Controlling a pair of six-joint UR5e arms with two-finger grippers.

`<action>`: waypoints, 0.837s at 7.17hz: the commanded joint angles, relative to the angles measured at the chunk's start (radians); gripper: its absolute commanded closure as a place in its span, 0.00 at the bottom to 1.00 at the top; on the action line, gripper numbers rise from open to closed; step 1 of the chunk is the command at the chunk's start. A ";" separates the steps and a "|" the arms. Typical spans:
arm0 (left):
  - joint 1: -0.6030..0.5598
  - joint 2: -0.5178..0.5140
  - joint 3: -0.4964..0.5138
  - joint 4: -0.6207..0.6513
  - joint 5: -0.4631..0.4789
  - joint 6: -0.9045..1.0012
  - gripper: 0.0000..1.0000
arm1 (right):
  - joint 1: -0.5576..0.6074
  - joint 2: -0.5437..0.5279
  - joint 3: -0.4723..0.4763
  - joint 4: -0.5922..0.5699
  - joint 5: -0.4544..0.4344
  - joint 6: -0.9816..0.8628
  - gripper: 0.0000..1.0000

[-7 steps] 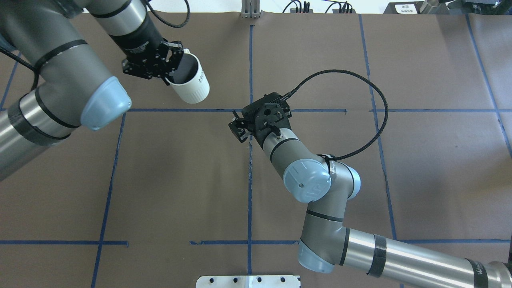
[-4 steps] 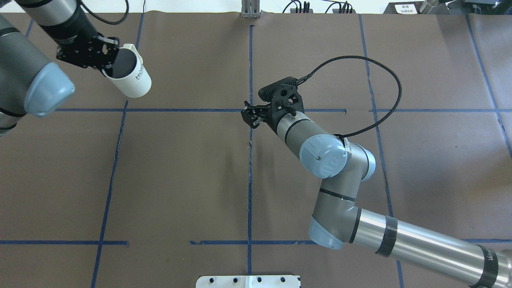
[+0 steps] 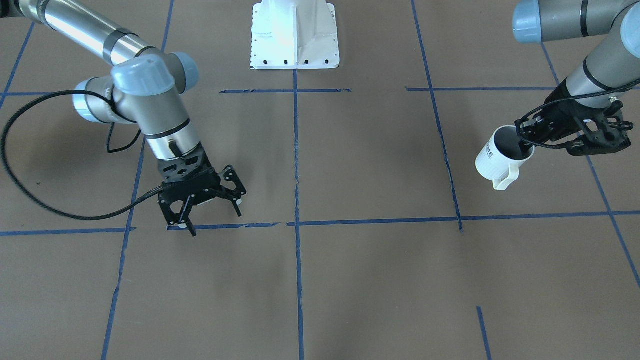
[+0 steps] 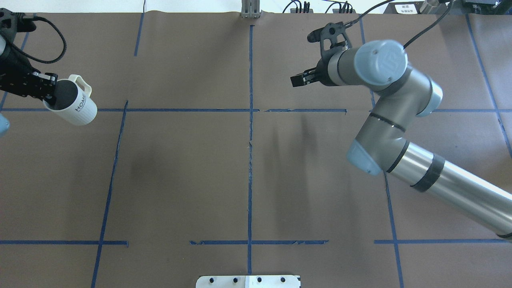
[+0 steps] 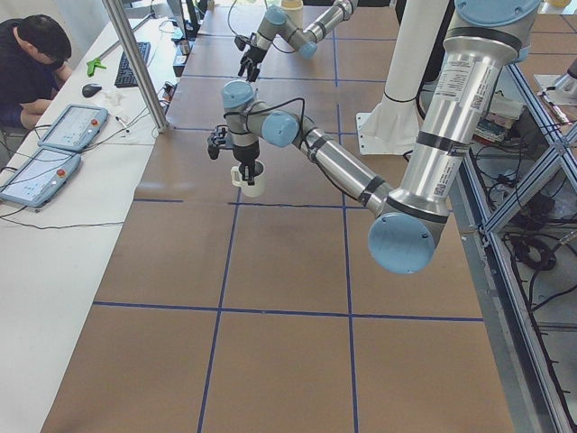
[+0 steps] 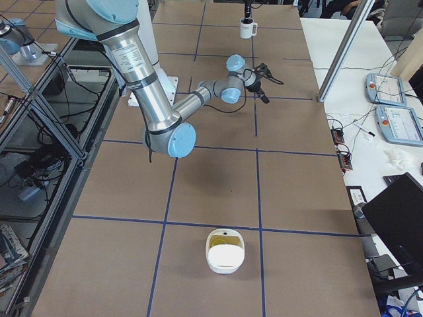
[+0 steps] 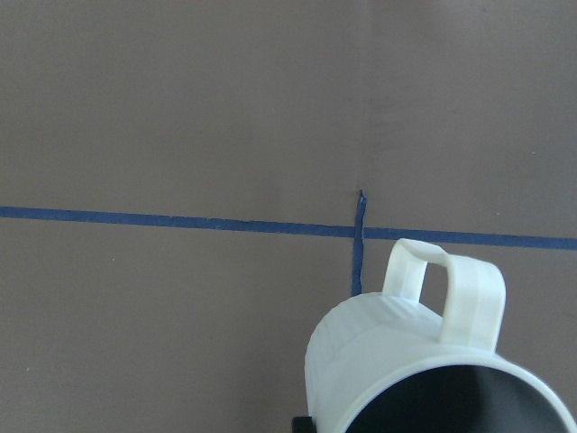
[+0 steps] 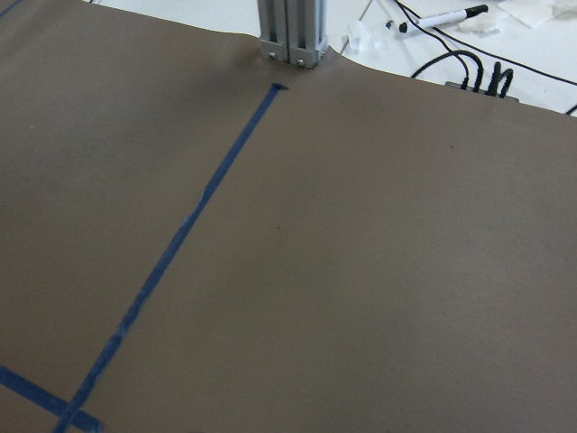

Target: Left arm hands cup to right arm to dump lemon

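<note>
The white cup (image 4: 76,106) with "HOME" lettering hangs tilted above the table's far left, handle away from the robot. My left gripper (image 4: 48,93) is shut on its rim, one finger inside. The cup also shows in the front view (image 3: 497,157), the left side view (image 5: 251,180) and the left wrist view (image 7: 406,361). Its inside looks dark; no lemon shows in it. My right gripper (image 4: 298,80) is open and empty, far from the cup; its fingers spread above the tape line in the front view (image 3: 216,220).
A white bowl (image 6: 225,249) with yellowish contents sits near the table's right end. The white robot base (image 3: 295,35) stands at mid-table. An aluminium post (image 8: 290,32) rises at the far edge. A person (image 5: 32,54) sits beyond.
My left arm has carried the cup leftward, toward the table's left edge. My right arm has swung to the right and away from the robot, its gripper still open.
</note>
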 commanded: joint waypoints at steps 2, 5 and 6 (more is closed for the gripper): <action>0.000 0.210 -0.009 -0.131 -0.002 -0.002 1.00 | 0.245 -0.157 0.026 -0.027 0.378 -0.004 0.00; 0.003 0.286 0.100 -0.344 -0.006 -0.008 0.98 | 0.378 -0.332 0.056 -0.029 0.502 -0.215 0.00; 0.006 0.283 0.124 -0.372 -0.006 -0.008 0.94 | 0.414 -0.372 0.058 -0.030 0.527 -0.265 0.00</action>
